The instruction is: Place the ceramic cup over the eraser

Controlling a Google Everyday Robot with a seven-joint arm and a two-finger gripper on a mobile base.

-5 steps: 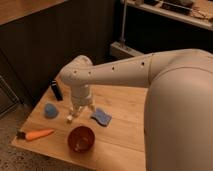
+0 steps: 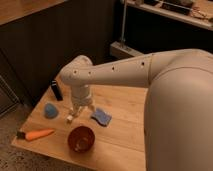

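Nothing has shifted; pincer (image 2: 81,114) apart, between ceramic cup (image 2: 50,110) and sponge (image 2: 101,117)

My arm (image 2: 125,75) runs off the right and bottom edges and hides the right side of the table (image 2: 125,107). The gripper (image 2: 81,111) hangs well above the table between the ceramic cup (image 2: 50,110) and the sponge (image 2: 101,118); the small pale bit (image 2: 70,118) beside it is perhaps part of it
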